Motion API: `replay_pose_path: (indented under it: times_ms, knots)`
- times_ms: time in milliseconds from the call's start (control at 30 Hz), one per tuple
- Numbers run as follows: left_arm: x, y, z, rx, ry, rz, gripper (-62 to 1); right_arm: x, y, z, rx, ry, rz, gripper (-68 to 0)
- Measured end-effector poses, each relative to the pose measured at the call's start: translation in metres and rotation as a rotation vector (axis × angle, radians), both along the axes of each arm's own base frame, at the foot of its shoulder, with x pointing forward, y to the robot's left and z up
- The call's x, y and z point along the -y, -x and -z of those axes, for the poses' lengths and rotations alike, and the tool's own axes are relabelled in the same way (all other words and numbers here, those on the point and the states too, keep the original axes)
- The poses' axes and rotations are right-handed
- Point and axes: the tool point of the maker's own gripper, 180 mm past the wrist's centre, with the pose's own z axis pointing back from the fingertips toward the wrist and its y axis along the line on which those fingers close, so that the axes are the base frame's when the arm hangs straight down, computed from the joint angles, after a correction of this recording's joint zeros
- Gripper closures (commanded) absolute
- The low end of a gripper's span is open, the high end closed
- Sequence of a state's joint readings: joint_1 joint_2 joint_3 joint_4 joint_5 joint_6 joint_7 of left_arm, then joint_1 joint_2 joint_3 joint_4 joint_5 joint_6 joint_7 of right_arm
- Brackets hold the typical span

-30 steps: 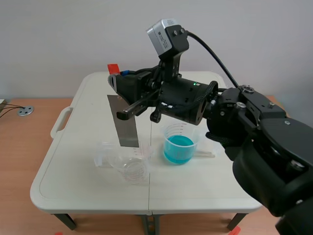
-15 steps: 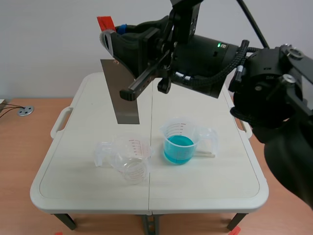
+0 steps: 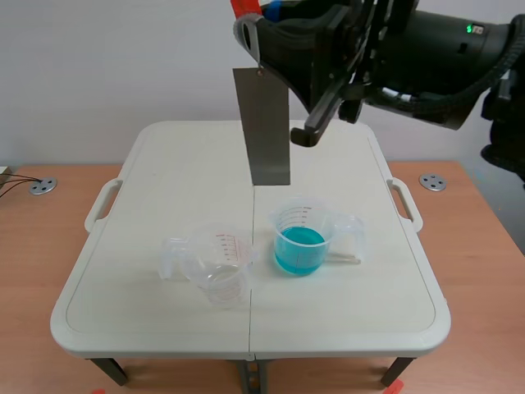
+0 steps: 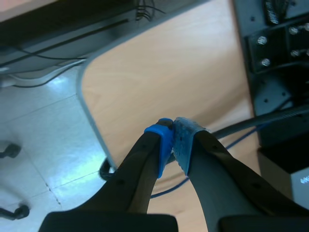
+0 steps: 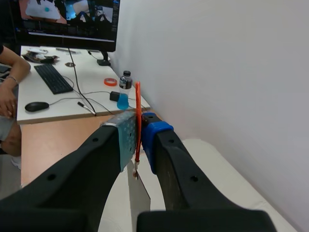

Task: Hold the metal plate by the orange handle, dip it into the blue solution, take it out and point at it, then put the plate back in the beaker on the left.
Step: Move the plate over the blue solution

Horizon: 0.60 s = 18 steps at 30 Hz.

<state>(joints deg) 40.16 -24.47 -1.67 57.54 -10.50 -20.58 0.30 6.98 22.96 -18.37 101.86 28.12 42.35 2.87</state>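
My right gripper (image 3: 253,23) is raised high over the table, shut on the orange handle (image 3: 243,6) of the metal plate (image 3: 262,127). The grey plate hangs upright, its lower edge well above and slightly left of the beaker of blue solution (image 3: 301,243). An empty clear beaker (image 3: 212,268) stands to that beaker's left. In the right wrist view the orange handle (image 5: 137,116) is pinched between the pads of my right gripper (image 5: 137,131), and the plate (image 5: 139,192) shows below. My left gripper (image 4: 172,138) is shut on nothing, away from the table.
The white folding table (image 3: 164,164) has side handles and a seam down its middle. Past my right gripper, a desk with a keyboard (image 5: 53,78), a mouse and a bottle; a person's arm (image 5: 7,79) rests there. Floor and cables lie under my left gripper.
My right arm has lifted the plate up out of the empty beaker's area and carried it right, so it now hangs above the blue beaker's side.
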Motion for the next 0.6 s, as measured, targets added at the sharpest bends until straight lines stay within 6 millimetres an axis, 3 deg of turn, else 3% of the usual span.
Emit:
replay_pose_path:
  times_ms: [200, 400, 467, 600]
  knots:
    - [-0.037, -0.037, -0.016, 0.115, -0.067, -0.020, -2.7, 0.015, -0.002, 0.001, 0.027, 0.049, 0.008, -1.3]
    - [-0.090, -0.118, -0.067, 0.391, -0.151, -0.006, -2.7, 0.019, -0.002, 0.002, 0.033, 0.055, 0.006, -1.3]
    - [-0.095, -0.145, -0.087, 0.485, -0.162, 0.015, -2.7, 0.020, -0.003, 0.005, 0.024, 0.059, 0.011, -1.3]
    - [-0.079, -0.185, -0.123, 0.647, -0.128, 0.080, -2.7, 0.026, -0.012, 0.012, 0.001, 0.065, 0.031, -1.3]
